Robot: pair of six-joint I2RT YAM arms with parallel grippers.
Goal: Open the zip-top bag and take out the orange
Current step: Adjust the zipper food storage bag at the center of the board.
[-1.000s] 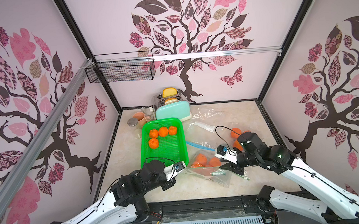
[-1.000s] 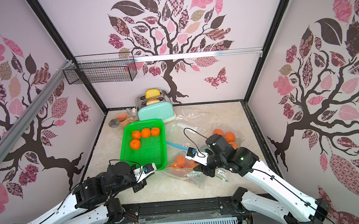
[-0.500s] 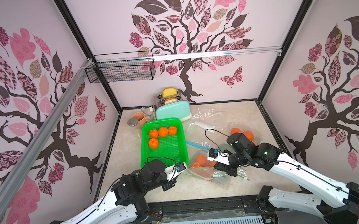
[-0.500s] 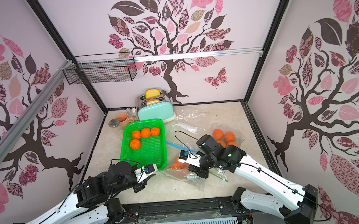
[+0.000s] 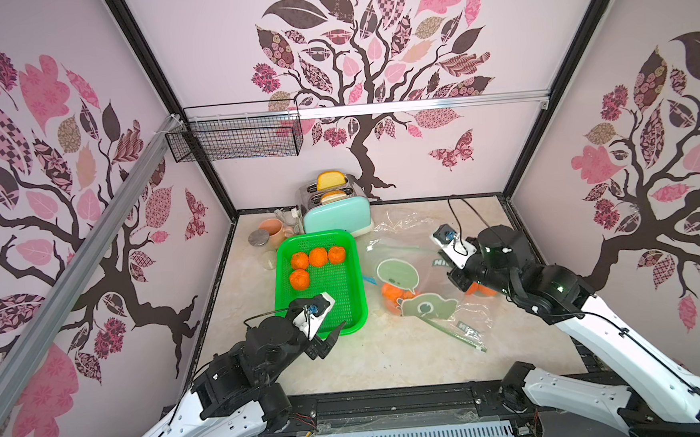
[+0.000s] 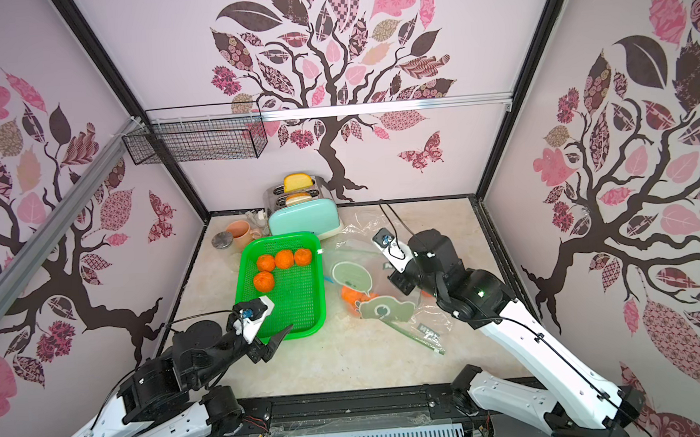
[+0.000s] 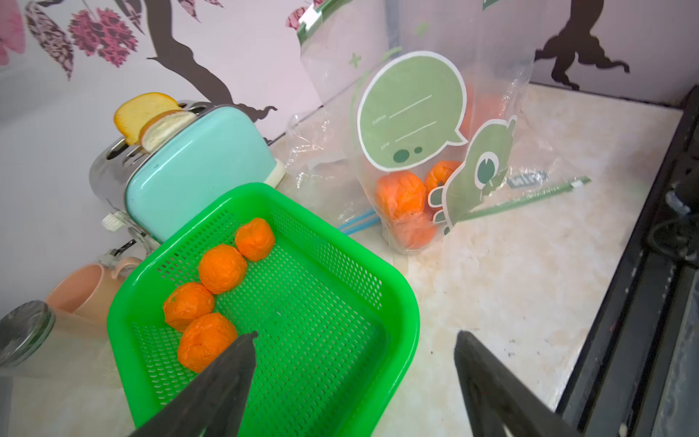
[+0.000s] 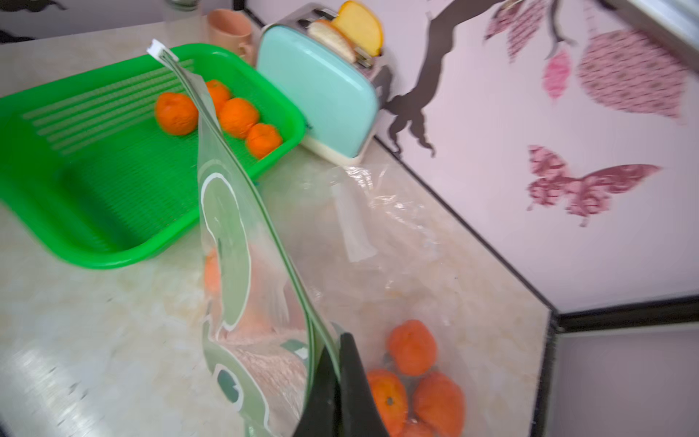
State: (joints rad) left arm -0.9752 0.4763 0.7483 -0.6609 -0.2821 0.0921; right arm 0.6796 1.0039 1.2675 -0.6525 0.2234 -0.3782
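Right wrist view, lower centre: right fingers [image 8: 351, 382] are pinching the zip-top bag [image 8: 227, 227]'s rim, hanging it upright for the left fingers [image 7: 227, 374], standing apart and empty.

Light: we see bright, even light with faint, soft shadows.
Glare: we catch a pale sheen on the worktop [image 8: 56, 378].
Blur: right wrist view smears; top views sharp, walls bowed at frame edges.
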